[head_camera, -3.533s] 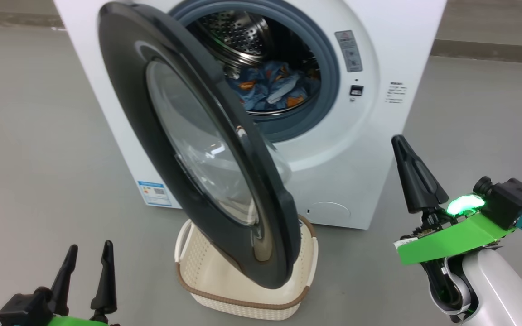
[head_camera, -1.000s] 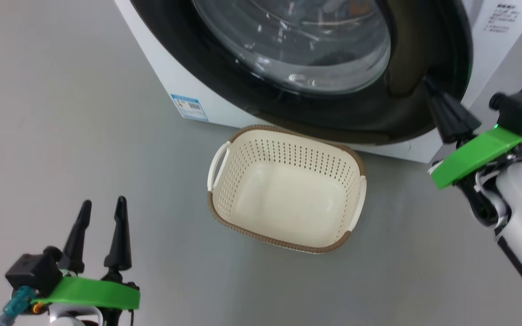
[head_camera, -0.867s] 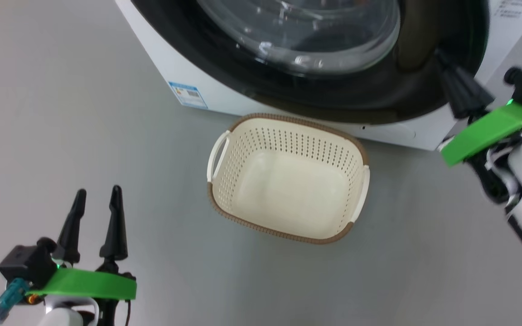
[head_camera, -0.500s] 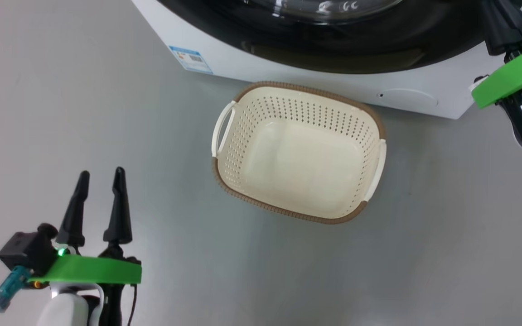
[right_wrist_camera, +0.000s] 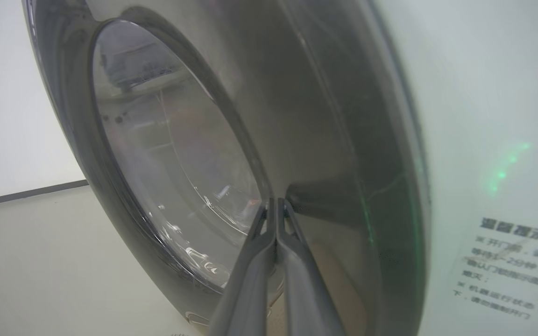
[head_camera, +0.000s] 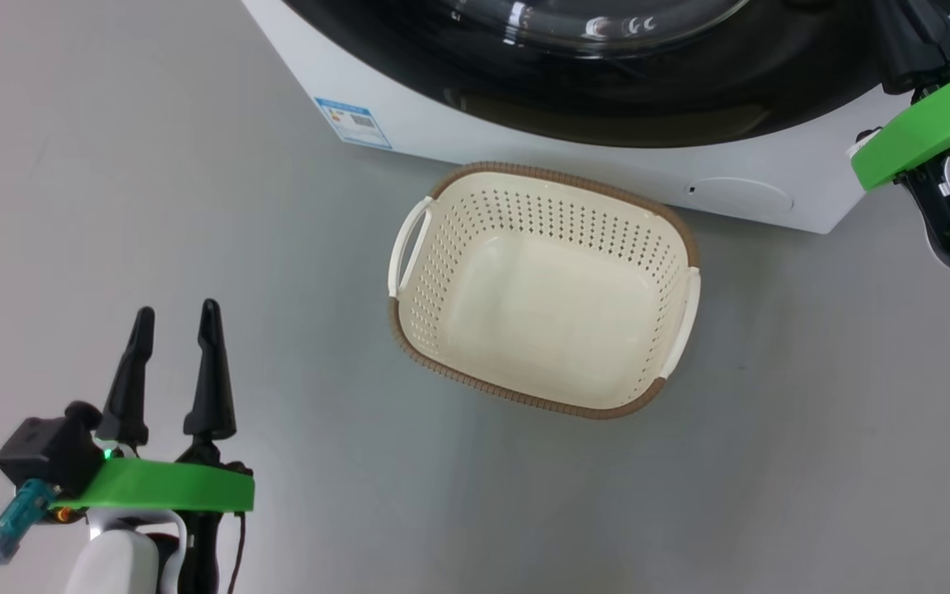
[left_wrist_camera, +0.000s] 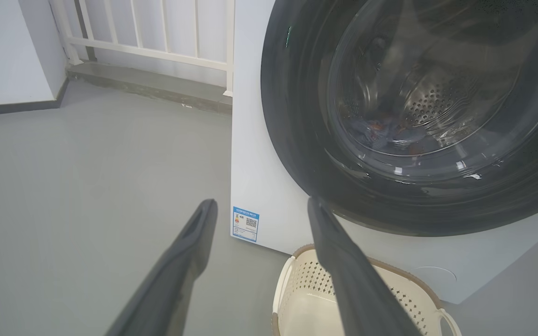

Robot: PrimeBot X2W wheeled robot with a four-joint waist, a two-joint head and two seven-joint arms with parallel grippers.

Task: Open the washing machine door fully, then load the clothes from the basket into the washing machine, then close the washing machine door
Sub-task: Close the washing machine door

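Viewed from my remote station: the right claw [right_wrist_camera: 276,201], its two fingers pressed together and gripping nothing, points at the glossy black rim of the washing machine door [right_wrist_camera: 334,130]. Its tips sit beside the door's glass. Through the blur I think they touch the rim, but I cannot be sure. The door lies flush against the white front of the washing machine [left_wrist_camera: 259,186]. Behind the door's glass bowl, the clothes [left_wrist_camera: 385,133] lie low in the steel drum, blue with orange flecks. The left claw [head_camera: 176,313], fingers spread wide and holding nothing, hangs over the grey floor [head_camera: 195,165], well apart from the door and to the left of the basket [head_camera: 524,403]. The basket stands empty and upright on the floor, just beside the foot of the machine, below the door. A blue label sticker [head_camera: 353,122] marks the machine's lower left corner.
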